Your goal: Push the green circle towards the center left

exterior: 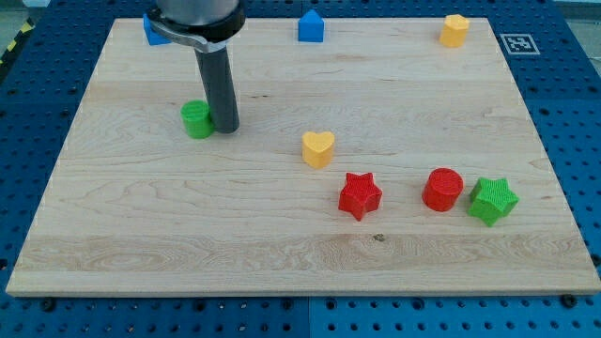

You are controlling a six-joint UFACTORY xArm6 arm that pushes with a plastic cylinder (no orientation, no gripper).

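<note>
The green circle point(196, 119) sits on the wooden board point(141, 235) at the view's left, a little above mid-height. My dark rod comes down from the view's top, and my tip point(226, 128) rests on the board directly against the green circle's right side.
A yellow heart point(318, 148) lies near the middle. A red star point(360, 195), a red circle point(442, 189) and a green star point(493, 200) lie at the lower right. A blue block point(153, 31), a blue house-shaped block point(311, 26) and a yellow block point(454, 30) line the top edge.
</note>
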